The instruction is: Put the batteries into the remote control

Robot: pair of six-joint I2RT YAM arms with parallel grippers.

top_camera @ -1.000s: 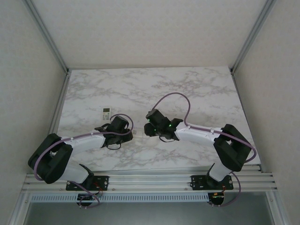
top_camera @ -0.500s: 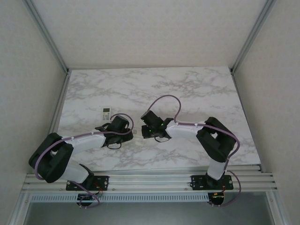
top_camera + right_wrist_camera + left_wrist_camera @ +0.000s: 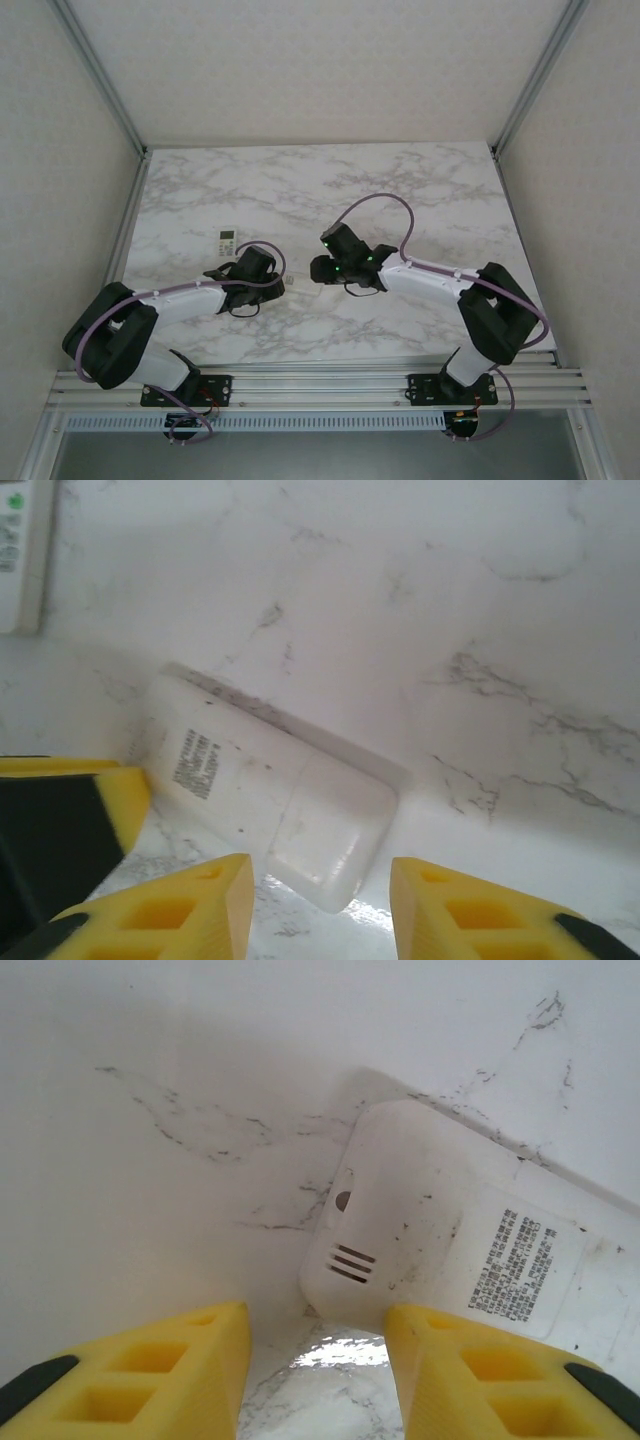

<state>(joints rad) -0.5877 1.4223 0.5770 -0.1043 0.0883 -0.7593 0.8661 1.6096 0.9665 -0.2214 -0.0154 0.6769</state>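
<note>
The remote control point(image 3: 250, 780) lay back-up on the worktop point(image 3: 450, 600). The right gripper point(image 3: 320, 870) hung half open, empty, over its battery cover point(image 3: 330, 830); the left gripper point(image 3: 315, 1320), likewise half open and empty, flanked the other end, probably to steady it.

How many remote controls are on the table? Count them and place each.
2. The back-up remote control lies centrally; the buttons-up remote control lies left of it, farther back. Others may be hidden.

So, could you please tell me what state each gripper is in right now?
Left gripper: open, gripping nothing; remote just ahead.
Right gripper: open, gripping nothing.
</note>
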